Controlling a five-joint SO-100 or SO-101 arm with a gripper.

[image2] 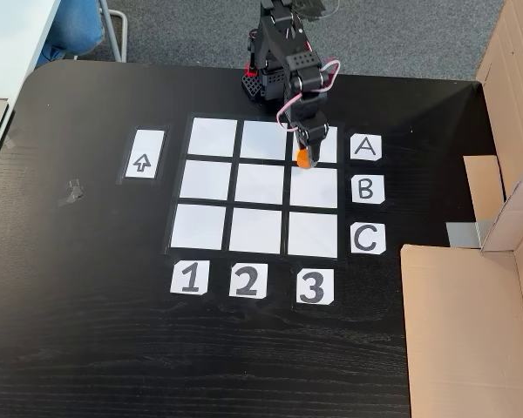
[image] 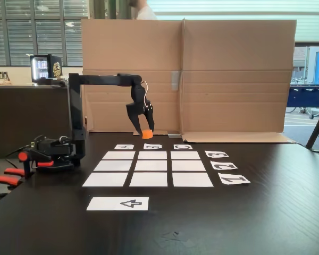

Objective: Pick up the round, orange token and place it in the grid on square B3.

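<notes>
Gripping the token (image: 147, 134), the gripper (image: 147, 132) hangs above the grid (image: 148, 166) on a black table (image: 266, 223), a cardboard screen (image: 234, 74) behind it.

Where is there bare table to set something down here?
Bare table spreads below the number cards and left of the arrow strip. Crowded: the grid, and its A3 corner, where the gripper holds the token.
</notes>
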